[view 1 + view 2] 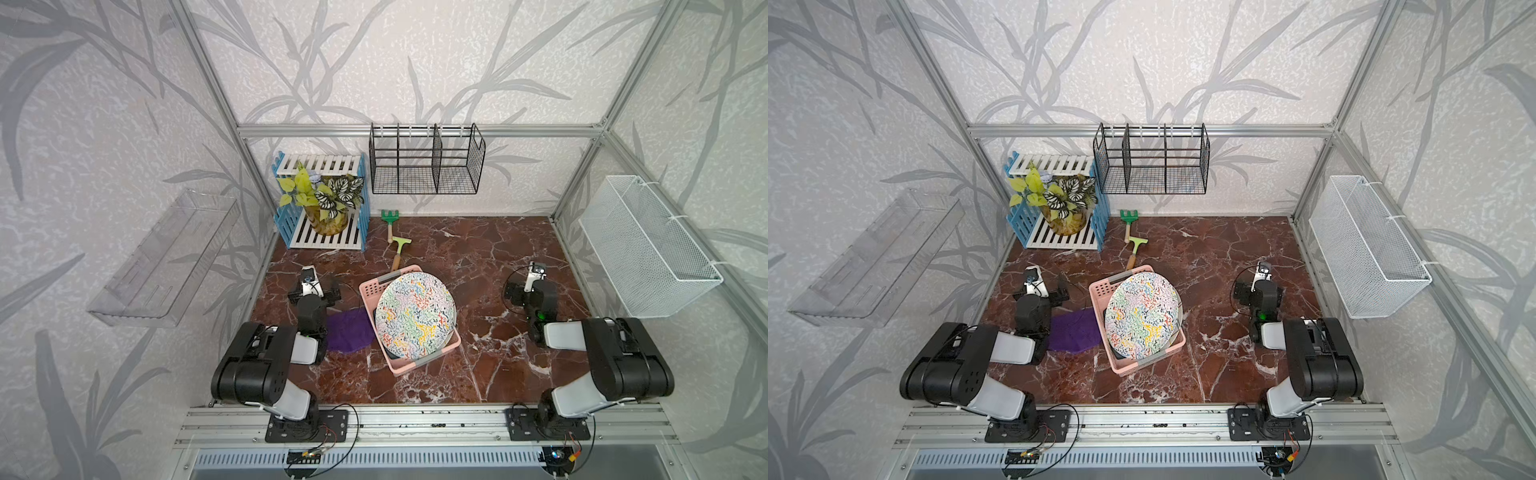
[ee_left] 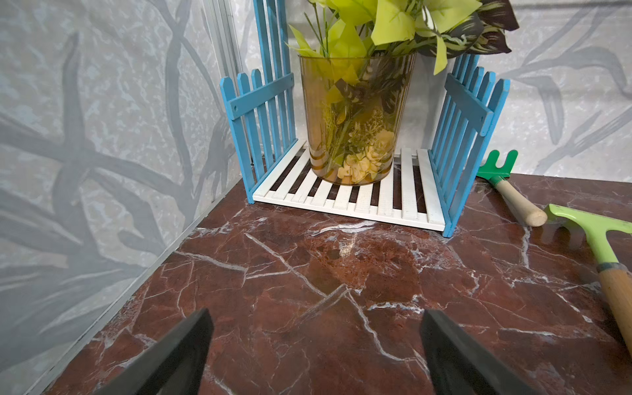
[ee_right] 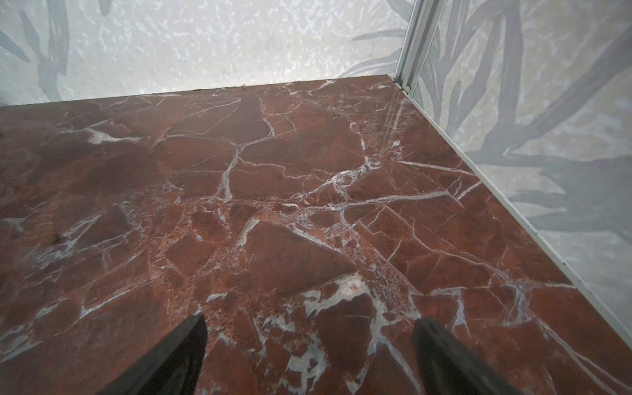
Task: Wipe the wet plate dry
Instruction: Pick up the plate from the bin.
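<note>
One red-brown marble tabletop is carrying everything. Two black-and-white robot arms, left arm and right arm, are reaching in from the near rail. On the walls, one clear plastic shelf, one white mesh basket and one black wire rack are hanging. One blue-and-white picket stand is sitting in the far left corner, holding one amber glass vase of fake leaves. One pink plastic crate is sitting mid-table, and one round plate with a multicolour squiggle pattern is leaning tilted inside it, seen in both top views. One purple cloth is lying flat just beside the crate's left side, partly under the left arm. Two wooden-handled garden tools are lying behind the crate: one dark green rake and one light green rake. The left gripper and the right gripper are both hovering over bare marble, fingers spread wide, gripping nothing. The plate is sitting between the two grippers, nearer the left, touching neither.
</note>
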`<state>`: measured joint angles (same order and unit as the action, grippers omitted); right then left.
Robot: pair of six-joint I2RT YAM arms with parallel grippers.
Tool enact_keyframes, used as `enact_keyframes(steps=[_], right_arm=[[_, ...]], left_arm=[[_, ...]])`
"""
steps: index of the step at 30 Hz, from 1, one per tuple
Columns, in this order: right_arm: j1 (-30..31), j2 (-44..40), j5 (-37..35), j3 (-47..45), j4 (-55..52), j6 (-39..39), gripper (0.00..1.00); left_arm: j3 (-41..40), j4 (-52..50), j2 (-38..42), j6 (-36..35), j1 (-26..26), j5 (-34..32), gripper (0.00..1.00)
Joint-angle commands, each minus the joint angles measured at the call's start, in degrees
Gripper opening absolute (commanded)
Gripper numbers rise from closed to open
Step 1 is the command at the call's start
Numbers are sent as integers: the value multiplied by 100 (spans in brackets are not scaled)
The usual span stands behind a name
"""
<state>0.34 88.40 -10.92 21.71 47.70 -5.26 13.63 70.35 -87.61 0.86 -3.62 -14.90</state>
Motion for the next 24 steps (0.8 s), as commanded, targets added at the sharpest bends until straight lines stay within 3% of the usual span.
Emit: enact_keyframes(steps=[1,14,16,17,18,19,21,22,24], right_arm=[[27,-69,-25,105,8,42,99],[28,-248,-27,74,153,101,99],[61,-1208,-162,426,-1396,-113,99],[55,-1785,-302,750,-2733,-531,99],[54,-2251,-305,1302,-4091,-1188,100],[54,-2623,37,1780,-5015,-1633,98],[54,-3085,1311,2467,-6361,-1963,90],[87,-3250,2049,2663,-6701,-2183,85],[202,-3461,3228,2846,-6981,-2709,75]], left_arm=[[-11,86,46,-25,18,-13,100],[-7,86,35,-22,18,-9,100],[-75,273,131,-89,-4,-78,100],[-90,261,476,-259,-127,-266,100],[115,-726,1055,-297,-359,-589,100],[573,-2148,1632,165,-551,-935,100],[1620,-4763,2402,2083,-760,-953,100],[2003,-5760,2603,2816,-872,-688,99],[2349,-6476,2736,3742,-1102,530,88]])
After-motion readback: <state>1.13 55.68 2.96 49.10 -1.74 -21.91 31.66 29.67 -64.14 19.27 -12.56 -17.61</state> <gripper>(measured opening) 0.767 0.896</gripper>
